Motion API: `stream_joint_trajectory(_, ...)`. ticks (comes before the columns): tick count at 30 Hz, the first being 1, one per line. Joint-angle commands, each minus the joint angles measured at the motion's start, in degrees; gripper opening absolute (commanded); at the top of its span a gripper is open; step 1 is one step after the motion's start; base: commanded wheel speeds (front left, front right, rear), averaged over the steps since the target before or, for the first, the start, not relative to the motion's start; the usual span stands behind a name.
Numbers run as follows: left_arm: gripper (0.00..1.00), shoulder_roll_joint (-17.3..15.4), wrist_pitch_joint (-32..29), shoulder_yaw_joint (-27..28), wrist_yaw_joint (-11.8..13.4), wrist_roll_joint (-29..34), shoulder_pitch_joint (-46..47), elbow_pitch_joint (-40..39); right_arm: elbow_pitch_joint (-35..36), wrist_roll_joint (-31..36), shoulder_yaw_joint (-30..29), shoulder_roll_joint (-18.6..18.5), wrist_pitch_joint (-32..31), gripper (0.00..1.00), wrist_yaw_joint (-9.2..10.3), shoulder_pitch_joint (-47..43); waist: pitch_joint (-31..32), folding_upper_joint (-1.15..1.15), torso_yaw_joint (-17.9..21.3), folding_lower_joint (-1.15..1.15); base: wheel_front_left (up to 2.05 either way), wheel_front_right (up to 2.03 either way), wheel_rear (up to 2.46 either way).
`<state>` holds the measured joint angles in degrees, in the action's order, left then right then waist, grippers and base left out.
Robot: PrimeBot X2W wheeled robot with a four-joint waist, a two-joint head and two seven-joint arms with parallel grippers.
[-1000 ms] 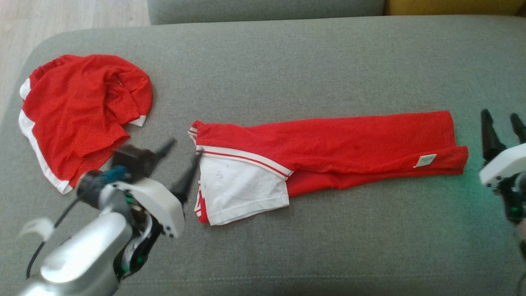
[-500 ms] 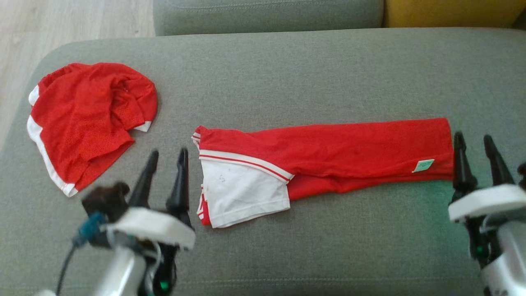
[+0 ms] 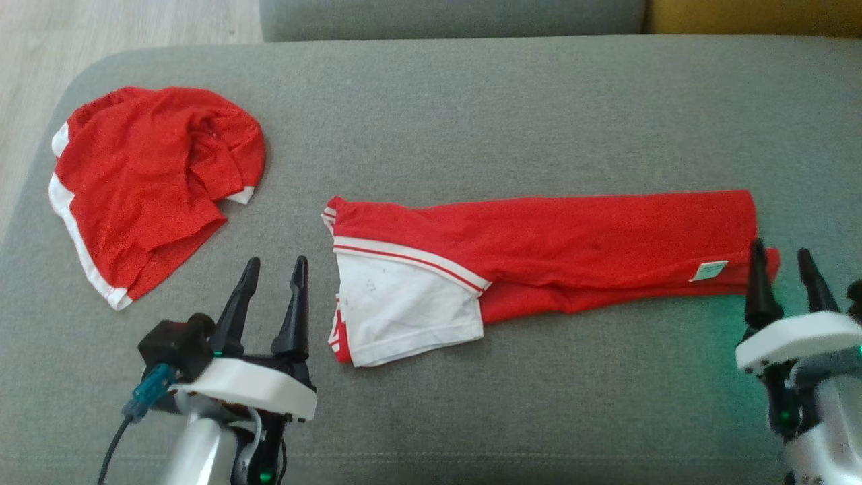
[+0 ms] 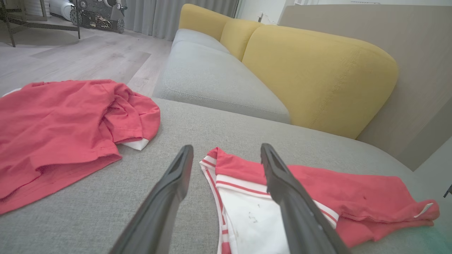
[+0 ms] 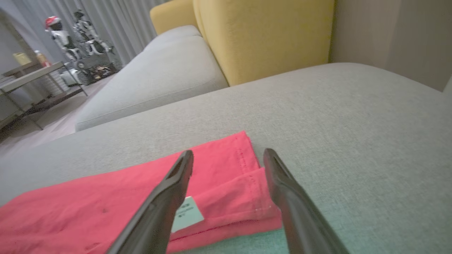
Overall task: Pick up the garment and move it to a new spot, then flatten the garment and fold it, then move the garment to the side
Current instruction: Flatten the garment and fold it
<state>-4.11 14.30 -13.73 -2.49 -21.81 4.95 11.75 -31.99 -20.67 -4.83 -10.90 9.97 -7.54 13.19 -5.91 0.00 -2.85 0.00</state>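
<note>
Two red garments lie on the grey sofa seat [image 3: 471, 108], and two tools stand over it, one at each lower corner of the frame. At the upper left is a crumpled red garment [image 3: 151, 182] with white trim. The left tool [image 3: 276, 263] stands at the lower left, its fingers apart and holding nothing. The folded garment [image 3: 572, 242] stretches across the middle as a long red band, with a white sleeve [image 3: 404, 310] edged in a red stripe at its left end and a small label [image 3: 708, 270] near its right end. The right tool [image 3: 780, 250] stands at the lower right, also spread and empty, with its left finger over the band's right end. A second ago the left tool was tilted and blurred, with a fingertip at the sleeve's edge. Now it stands upright, just left of the sleeve. The right tool has come in from the frame's right edge.
</note>
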Motion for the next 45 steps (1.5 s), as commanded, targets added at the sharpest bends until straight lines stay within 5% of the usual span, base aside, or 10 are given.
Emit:
stream_joint_trajectory(1, 1.0, 0.28, 0.69, 2.72, -0.55, 0.87, 2.86, -1.26, 0.1, 0.35, -0.29, -0.23, -1.09, 1.0, 0.05, 3.73, -0.79, 0.0, -0.43, 0.0, 0.0, 0.0, 0.0)
stream_joint_trajectory(10, 1.0, 1.17, 0.7, 3.21, -2.36, 2.76, 4.78, 0.25, -12.37, 3.17, -9.23, 0.3, -7.35, 1.0, 0.05, 12.67, -4.06, 0.0, -2.68, 0.0, 0.0, 0.0, 0.0)
stream_joint_trajectory(23, 1.0, 1.23, 0.7, 2.77, -2.14, 2.29, 6.51, 0.09, -23.01, 8.72, -12.61, 0.97, -9.9, 1.0, 0.05, 18.6, -5.99, 0.0, -3.56, 0.0, 0.0, 0.0, 0.0)
stream_joint_trajectory(24, 1.0, 1.23, 0.7, 2.78, -2.1, 2.31, 6.6, 0.14, -23.5, 8.59, -12.28, 1.27, -10.18, 0.49, 0.05, 18.83, -5.98, 0.0, -3.5, 0.0, 0.0, 0.0, 0.0)
stream_joint_trajectory(25, 1.0, 1.23, 0.7, 2.8, -2.05, 2.34, 6.67, 0.2, -23.83, 8.43, -11.86, 1.47, -10.27, 0.09, 0.05, 19.0, -5.94, 0.0, -3.44, 0.0, 0.0, 0.0, 0.0)
stream_joint_trajectory(26, 1.0, 1.23, 0.7, 2.82, -2.0, 2.36, 6.74, 0.25, -24.06, 8.27, -11.34, 1.59, -10.24, 0.0, 0.05, 19.08, -5.86, 0.0, -3.35, 0.0, 0.0, 0.0, 0.0)
stream_joint_trajectory(37, 1.0, 1.23, 0.7, 2.95, -1.93, 2.33, 6.14, 0.52, -25.12, 8.92, -14.34, -3.87, -4.37, 0.0, 0.05, 19.05, -3.43, 0.0, -1.16, 0.0, 0.0, 0.0, 0.0)
stream_joint_trajectory(42, 1.0, 1.23, 0.7, 2.45, -1.77, 1.72, 5.64, 0.87, -26.38, 16.69, -21.93, -9.35, -0.4, 0.0, 0.05, 19.02, -2.01, 0.0, -0.78, 0.0, 0.0, 0.0, 0.0)
stream_joint_trajectory(45, 1.0, 1.23, 0.7, 2.4, -1.58, 1.31, 5.22, 0.94, -26.45, 20.88, -25.35, -8.4, 0.23, 0.0, 0.05, 19.98, -1.23, 0.0, -0.62, 0.0, 0.0, 0.0, 0.0)
